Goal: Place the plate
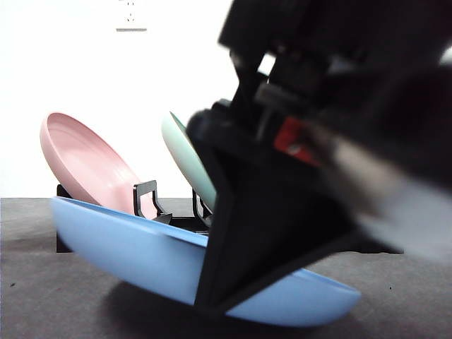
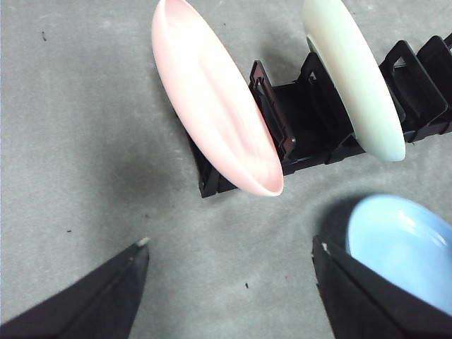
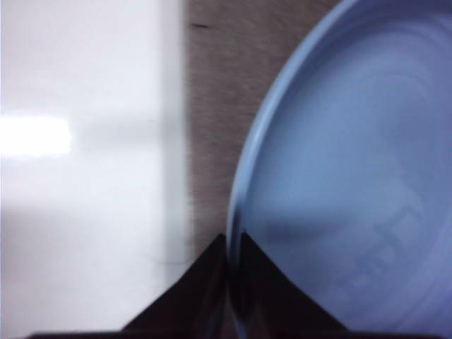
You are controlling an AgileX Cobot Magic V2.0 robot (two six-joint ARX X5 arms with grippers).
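Observation:
A light blue plate (image 1: pixel 134 247) hangs tilted just above the grey table in the front view, its left edge raised. My right gripper (image 3: pixel 234 244) is shut on the blue plate's (image 3: pixel 353 169) rim, one jaw on each side of it. In the front view that gripper (image 1: pixel 212 300) shows as a big dark wedge over the plate's near side. My left gripper (image 2: pixel 229 254) hovers open above the table, nothing between its jaws, with the blue plate (image 2: pixel 406 244) beside one jaw.
A black slotted dish rack (image 2: pixel 318 120) stands behind the blue plate. A pink plate (image 2: pixel 212 92) leans in its end slot and a pale green plate (image 2: pixel 357 70) leans a few slots along. The rack (image 1: pixel 152 201) shows between them.

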